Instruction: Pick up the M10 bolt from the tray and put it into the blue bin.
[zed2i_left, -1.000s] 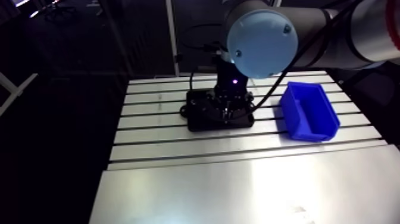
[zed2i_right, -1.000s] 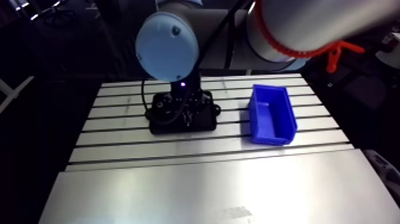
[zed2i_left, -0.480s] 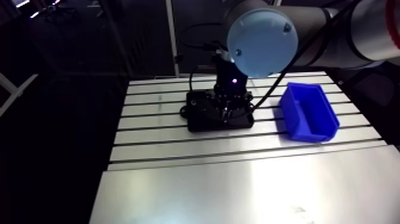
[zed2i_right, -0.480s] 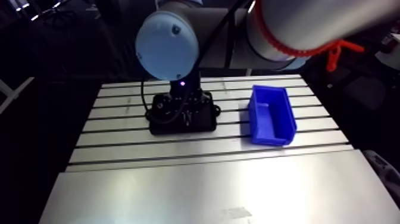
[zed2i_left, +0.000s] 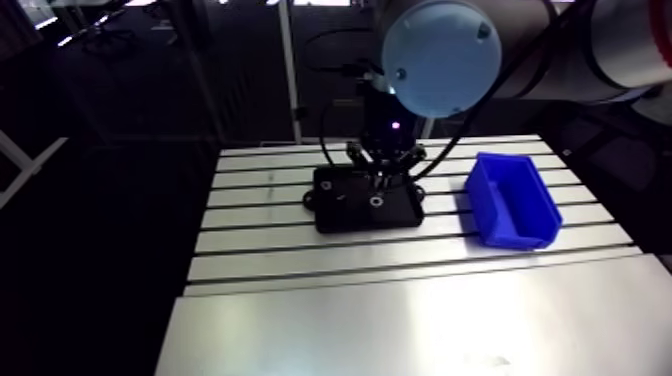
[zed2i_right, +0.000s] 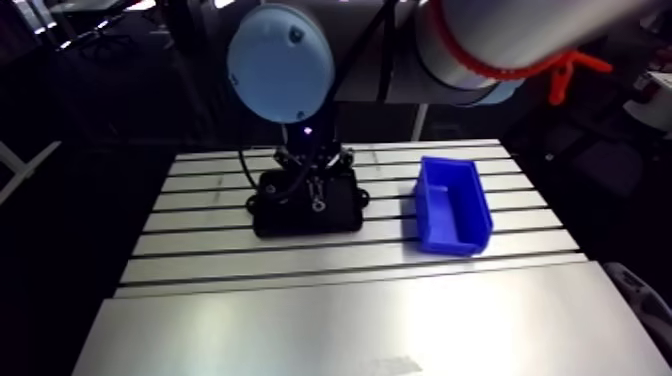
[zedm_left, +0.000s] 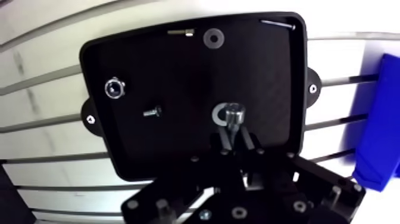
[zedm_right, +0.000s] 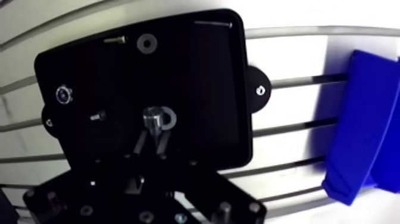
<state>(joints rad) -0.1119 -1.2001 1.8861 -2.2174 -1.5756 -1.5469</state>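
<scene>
Here the gripper (zedm_left: 236, 132) is clamped on the bolt (zedm_left: 236, 113). Its two dark fingers (zedm_left: 225, 142) come together at their tips, and the silver bolt is pinched between them, seen end-on in the wrist view. The bolt sits over the black tray (zedm_left: 178, 77), near its middle. How far its lower end is from the tray floor cannot be told.

Just under the jaws a metal ring (zedm_left: 219, 114) lies flat on the tray floor, partly hidden behind the bolt. Beside the jaws, on the side away from the bin, lies a small screw (zedm_left: 153, 111). Further out that way, near the tray's wall, is a round nut-like piece (zedm_left: 114, 88).

Well ahead of the jaws, along the tray's far wall, a dark washer (zedm_left: 212, 37) lies with a short brass-coloured piece (zedm_left: 178, 31) next to it. A thin pin (zedm_left: 278, 24) lies in the far corner on the bin's side.

The blue bin (zedm_left: 378, 137) stands on the slotted table (zedm_left: 47, 77) on the other side of the jaws, apart from the tray. In the arm view its open top faces up.
</scene>
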